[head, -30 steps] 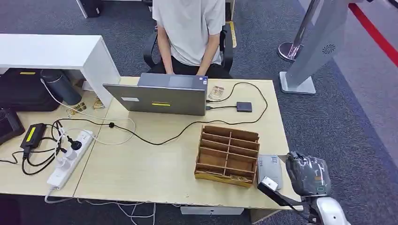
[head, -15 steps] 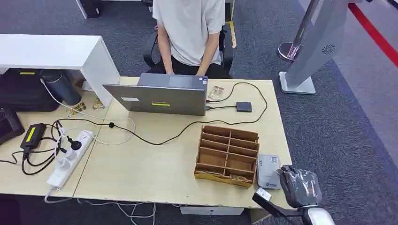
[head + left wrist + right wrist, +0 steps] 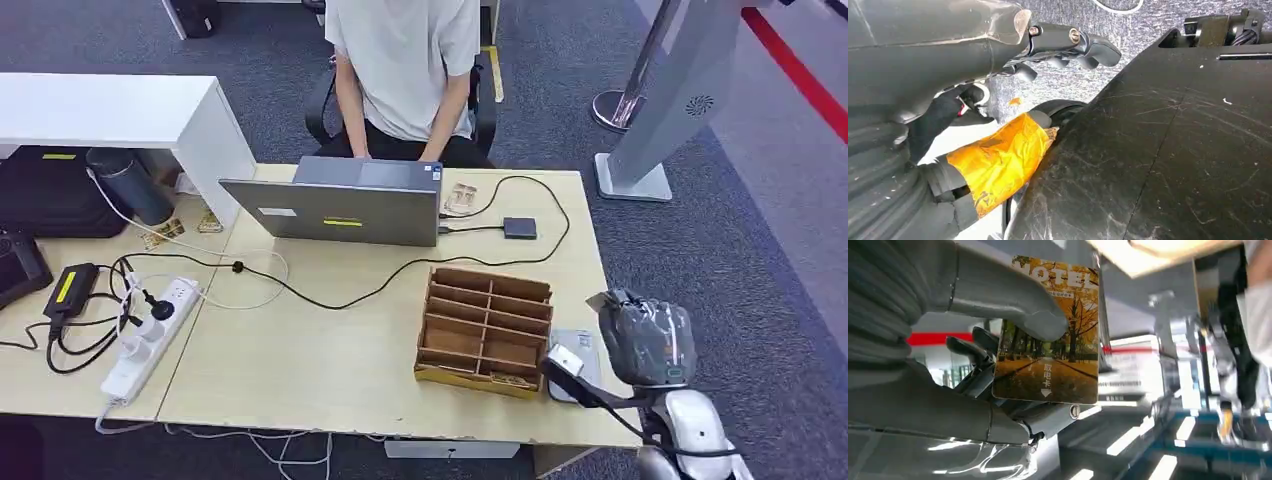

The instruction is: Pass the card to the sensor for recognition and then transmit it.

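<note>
Card (image 3: 1048, 335) is pinched by the right robot hand (image 3: 645, 340) at lower right of the head frame, beside the sensor (image 3: 572, 366) on the bench (image 3: 320, 370). Card face should be lowered flat onto the sensor. Left robot hand (image 3: 948, 75): open and empty.

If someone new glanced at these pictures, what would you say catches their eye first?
Most striking is the yellow hotel key card with autumn trees, pinched in the robot's right hand at the desk's near right corner, above the flat grey card sensor. Next, the brown wooden compartment organiser stands beside that sensor. Across the desk, a person in a light grey shirt sits behind an open grey laptop.
</note>
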Motion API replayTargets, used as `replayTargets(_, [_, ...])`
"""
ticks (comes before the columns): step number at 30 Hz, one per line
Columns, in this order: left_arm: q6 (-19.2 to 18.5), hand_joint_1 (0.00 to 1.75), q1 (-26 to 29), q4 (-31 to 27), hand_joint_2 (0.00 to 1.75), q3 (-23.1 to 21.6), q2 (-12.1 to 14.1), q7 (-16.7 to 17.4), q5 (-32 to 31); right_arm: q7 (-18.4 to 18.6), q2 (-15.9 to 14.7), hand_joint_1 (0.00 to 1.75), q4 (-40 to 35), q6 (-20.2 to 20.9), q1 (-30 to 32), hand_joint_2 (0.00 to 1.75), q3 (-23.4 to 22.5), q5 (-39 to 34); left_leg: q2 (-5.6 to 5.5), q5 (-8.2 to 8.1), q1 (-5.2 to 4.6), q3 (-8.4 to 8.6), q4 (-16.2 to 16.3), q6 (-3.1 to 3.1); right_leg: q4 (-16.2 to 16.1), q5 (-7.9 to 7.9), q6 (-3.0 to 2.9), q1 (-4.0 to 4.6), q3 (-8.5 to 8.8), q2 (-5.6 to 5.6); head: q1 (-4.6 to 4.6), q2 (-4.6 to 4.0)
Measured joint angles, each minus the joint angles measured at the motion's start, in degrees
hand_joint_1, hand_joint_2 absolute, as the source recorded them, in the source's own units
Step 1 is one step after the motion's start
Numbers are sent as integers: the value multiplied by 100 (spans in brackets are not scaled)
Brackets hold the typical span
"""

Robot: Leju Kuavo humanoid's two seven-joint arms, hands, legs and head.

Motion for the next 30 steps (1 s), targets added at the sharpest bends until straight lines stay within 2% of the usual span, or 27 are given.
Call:
replayTargets(2, [-18, 0, -1, 0, 175, 0, 0, -11, -33, -91, 24, 175, -107, -63, -121, 175, -37, -43, -3, 0, 0, -5, 0, 0, 1, 0, 0, 0, 0, -3, 0, 0])
replayTargets(5, [-116, 0, -28, 0, 175, -37, -13, -33, -197, -438, 140, 175, -35, -267, -504, 175, -30, -136, 11, 0, 0, -10, -2, 0, 3, 1, -1, 0, -3, 15, -2, 0])
replayTargets(9, [-289, 0, -104, 0, 175, -184, -63, -103, -442, -619, 414, 175, 431, 329, -1615, 175, 289, 94, 23, 7, 2, -7, -3, -11, 8, 9, -5, 1, -10, 30, 0, 0])
replayTargets(12, [-440, 0, -149, 0, 175, -308, -94, -149, -579, -448, 768, 175, 1015, 733, -2573, 175, 812, 407, 22, 21, 1, -9, -2, -16, 13, 18, -10, 1, -18, 30, 2, 0])
replayTargets(15, [-540, 0, -192, 0, 175, -433, -109, -203, -703, -267, 1096, 175, 1554, 920, -3348, 175, 1358, 601, 14, 29, 1, -12, -2, -25, 17, 22, -13, 3, -24, 23, 0, 0])
replayTargets(18, [-579, 0, -207, 0, 175, -520, -120, -238, -750, -127, 1370, 175, 1944, 1010, -3884, 175, 1785, 747, 9, 29, 3, -15, -3, -25, 18, 21, -13, 9, -25, 19, 0, 0])
replayTargets(22, [-595, 0, -216, 0, 175, -586, -125, -264, -765, -15, 1620, 175, 2255, 1080, -4285, 175, 2096, 758, 9, 28, 11, -22, -4, -25, 16, 21, -14, 9, -31, 18, 0, 0])
replayTargets(23, [-601, 0, -216, 0, 175, -588, -125, -264, -763, 2, 1668, 0, 2312, 1082, -4338, 175, 2155, 736, 9, 28, 11, -24, -4, -25, 16, 21, -13, 9, -32, 18, 0, 0])
replayTargets(30, [-614, 0, -217, 0, 175, -588, -122, -291, -684, -39, 1801, 0, 2521, 954, -4419, 175, 2358, 534, 2, 28, 10, -29, -2, -25, 12, 22, -13, 7, -32, 10, 2, 0])
